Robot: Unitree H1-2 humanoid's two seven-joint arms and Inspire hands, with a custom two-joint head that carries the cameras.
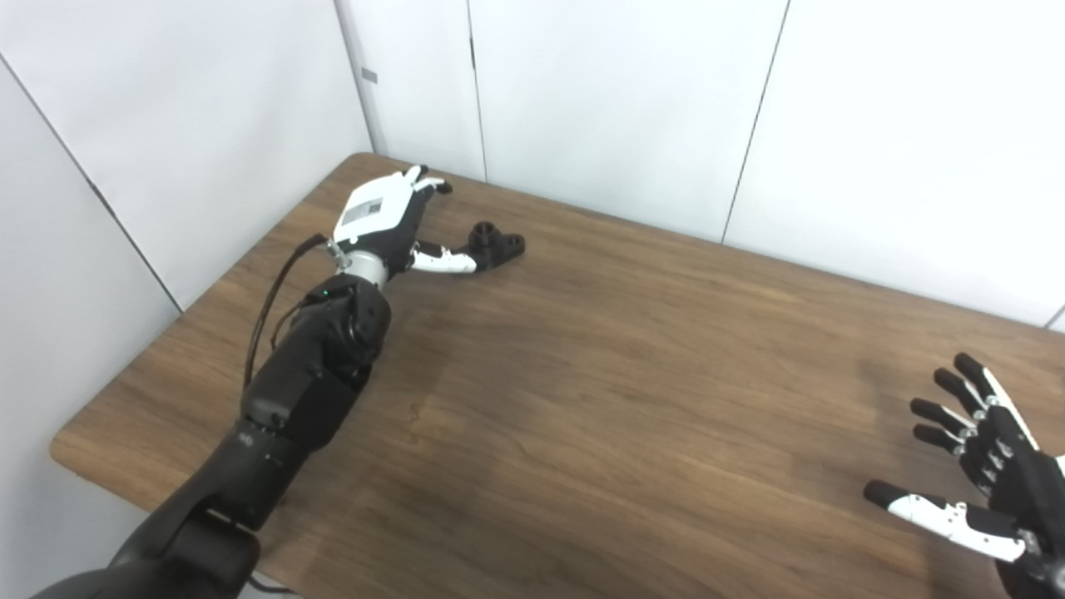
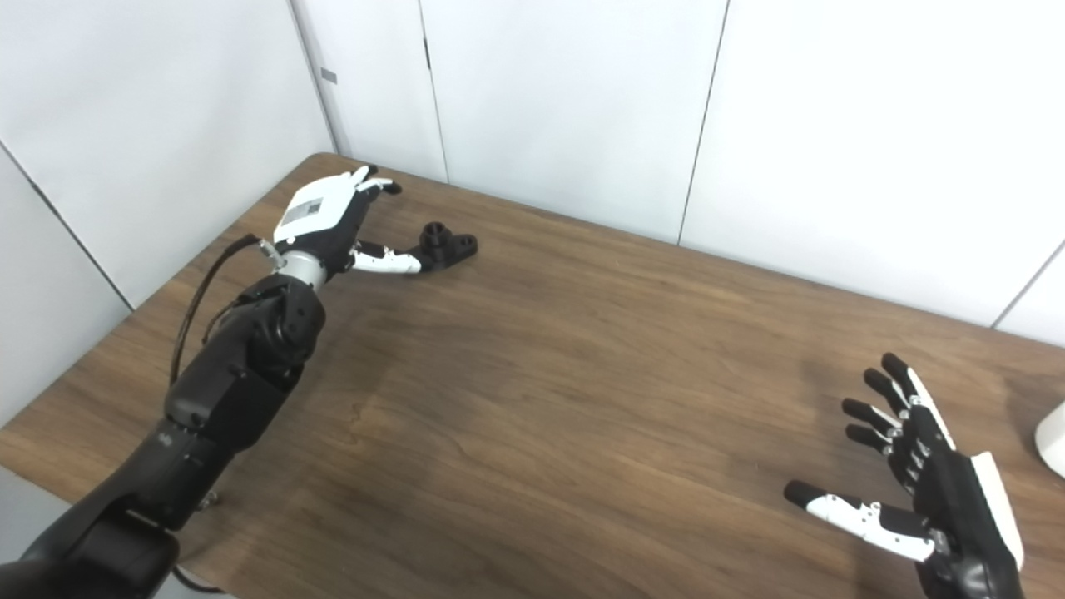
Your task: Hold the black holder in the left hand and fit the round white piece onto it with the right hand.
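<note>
The wooden table (image 1: 599, 391) is bounded at its far edge by white wall panels (image 1: 624, 100), which also run along its left edge; the near left corner is rounded and stands free. A wide bare stretch of tabletop lies between the two arms.

The left arm (image 1: 299, 391) is extended across the table toward the far left corner. The left hand (image 1: 384, 218) is held open near that corner, palm down, fingers pointed at the far edge and nothing grasped. Its thumb (image 1: 445, 261) is stretched sideways, and the tip is seen just beside or touching the black holder (image 1: 497, 245); contact cannot be confirmed.

The black holder lies on the table close to the far edge, well apart from the right hand.

The right hand (image 2: 932, 487) is held near the near right edge, fingers spread wide and empty.

A white object (image 2: 1052, 439) is cut off by the right picture edge, near the right hand; its identity cannot be told.
</note>
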